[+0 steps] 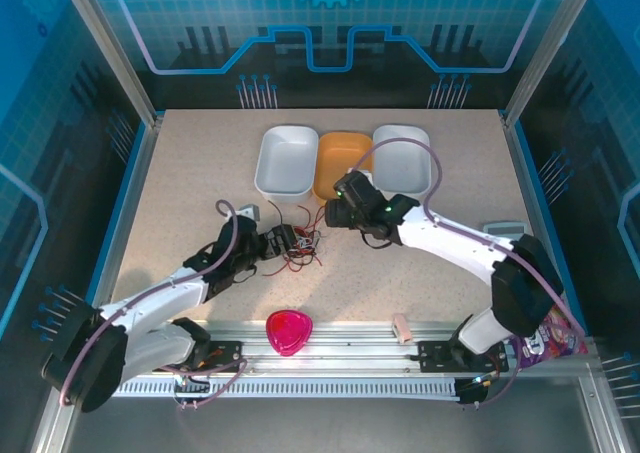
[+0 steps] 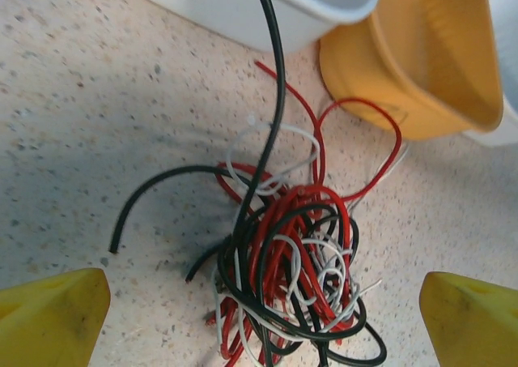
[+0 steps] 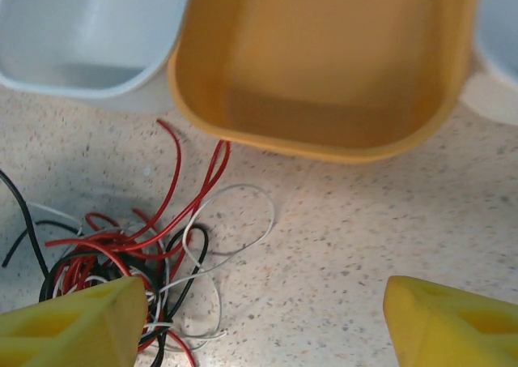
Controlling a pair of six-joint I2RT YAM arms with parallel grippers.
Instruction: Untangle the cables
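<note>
A speckled beige table [image 1: 200, 173] stands inside blue walls [image 1: 330, 23] printed with circuit lines. 2 metal posts [image 1: 110, 48] slant at its back corners, and a slotted rail [image 1: 340, 358] lines the near edge.

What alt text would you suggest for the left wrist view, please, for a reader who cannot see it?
A tangled knot of red, black and whitish cables lies on a speckled table, framed at the bottom corners by the yellow fingertips of the open left gripper. Beyond it stand a white tray and an orange tray.
</note>
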